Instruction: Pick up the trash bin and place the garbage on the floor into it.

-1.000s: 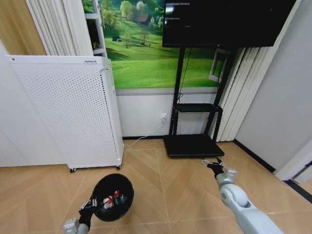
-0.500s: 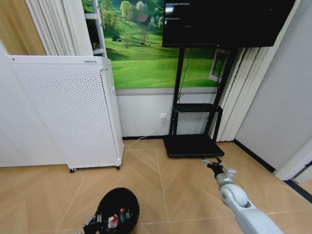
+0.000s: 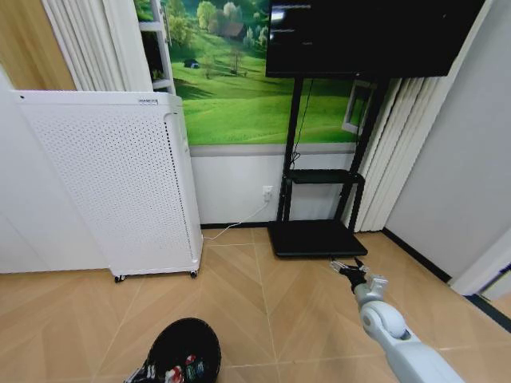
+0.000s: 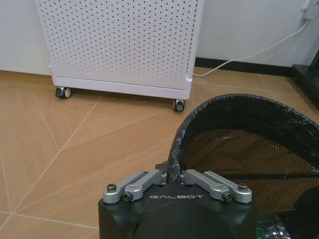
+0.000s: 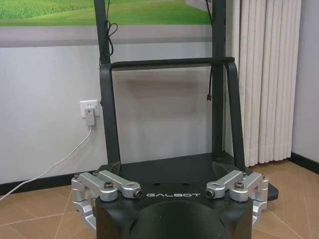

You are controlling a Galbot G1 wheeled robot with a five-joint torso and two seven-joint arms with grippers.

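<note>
The left gripper (image 4: pixel 173 175) is closed on the rim of the black trash bin (image 3: pixel 185 349), low at the near edge of the head view. Inside the bin lie red-and-white wads (image 3: pixel 180 372) and a bottle with green label (image 3: pixel 196 369). The right gripper (image 3: pixel 345 269) is held out over the parquet floor (image 3: pixel 303 311), fingers spread, holding nothing. Behind stand a white perforated appliance (image 3: pixel 112 179) and a black TV stand (image 3: pixel 317 231).
</note>
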